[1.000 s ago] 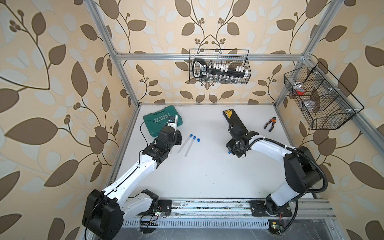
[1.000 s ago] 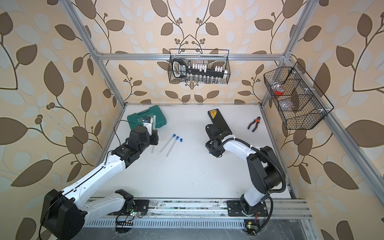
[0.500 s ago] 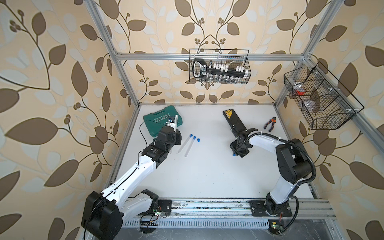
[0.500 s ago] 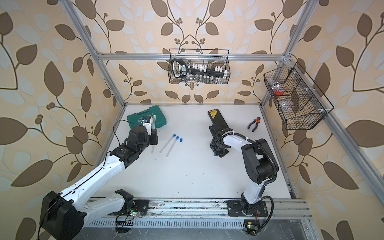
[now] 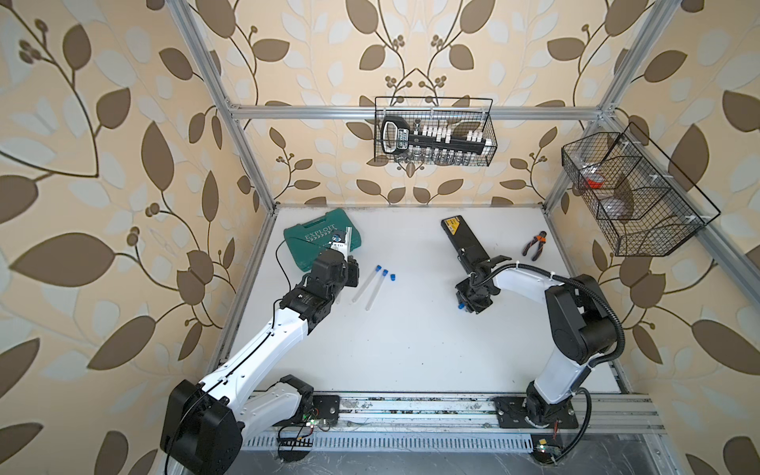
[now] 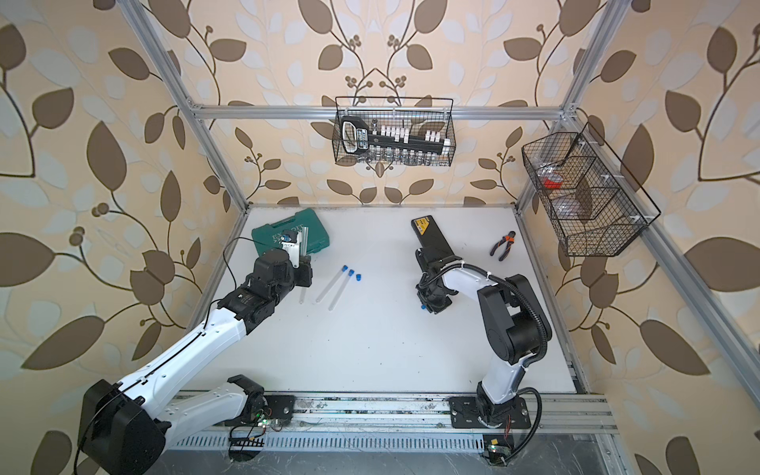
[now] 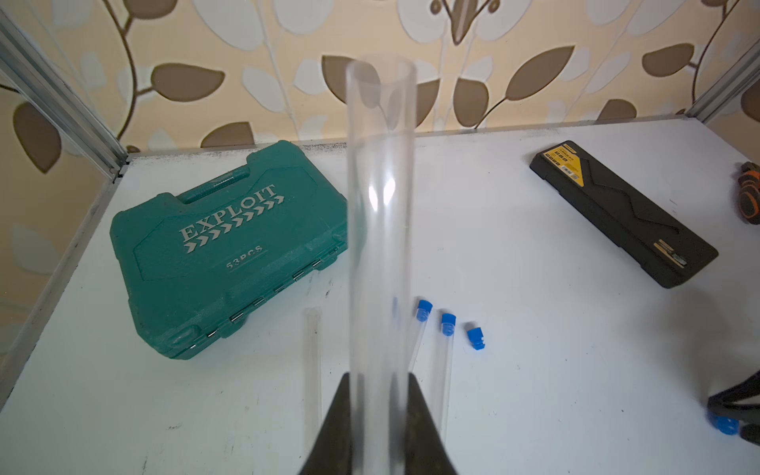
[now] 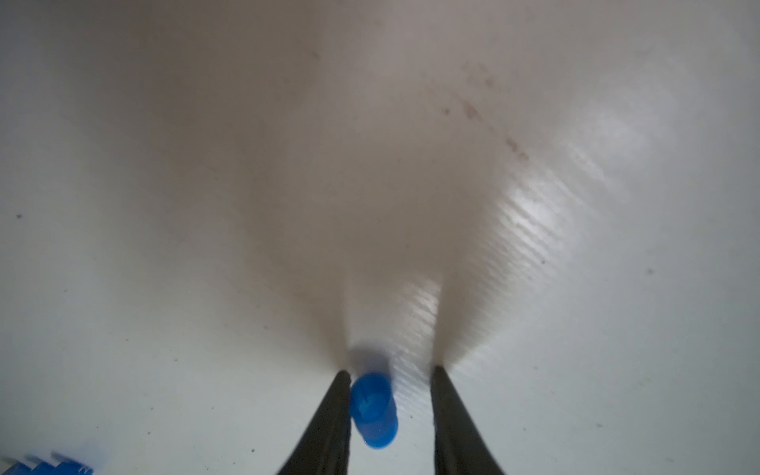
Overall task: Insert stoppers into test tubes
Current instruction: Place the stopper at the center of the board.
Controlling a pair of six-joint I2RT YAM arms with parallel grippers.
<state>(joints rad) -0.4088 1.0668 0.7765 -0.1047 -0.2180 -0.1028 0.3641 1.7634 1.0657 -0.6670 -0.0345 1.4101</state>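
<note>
Roughly halfway, I judge: two slim clear test tubes (image 7: pixel 447 370) lie on the white tabletop (image 7: pixel 534 329) with bright blue plastic stoppers (image 7: pixel 424 309) seated in their mouths; a third clear tube (image 7: pixel 380 205) stands upright, clamped in the left gripper (image 7: pixel 378 384), its mouth empty; a fourth empty tube (image 7: pixel 312 362) lies near the green plastic tool case (image 7: pixel 205 246); one loose blue stopper (image 7: pixel 476 338) sits just beside the plugged pair; the right gripper (image 8: pixel 390 370) has its fingers parted around another blue stopper (image 8: pixel 372 407) on the table, touching one finger, not clamped
</note>
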